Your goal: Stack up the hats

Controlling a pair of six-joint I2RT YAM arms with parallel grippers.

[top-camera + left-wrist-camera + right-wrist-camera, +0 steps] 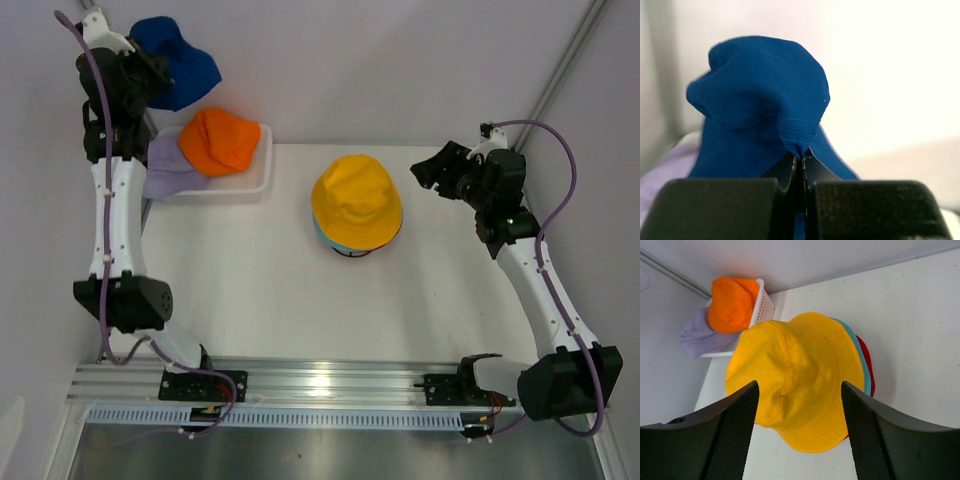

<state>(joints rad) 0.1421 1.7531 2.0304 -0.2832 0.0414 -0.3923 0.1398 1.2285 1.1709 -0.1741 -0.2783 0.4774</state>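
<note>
At the far left, the left gripper [801, 167] pinches a soft navy blue bucket hat [182, 62], held up. Mid-table, a yellow fabric bucket hat [356, 200] sits atop a teal hat [860, 353] and a red hat [869, 366]. The right gripper [442, 168] hangs spread wide just right of them.

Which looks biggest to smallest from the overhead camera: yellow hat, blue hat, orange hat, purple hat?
1. yellow hat and blue hat: about alike; the left arm hides part of the blue one, so no ranking.
2. orange hat
3. purple hat, partly tucked under the orange one
</note>
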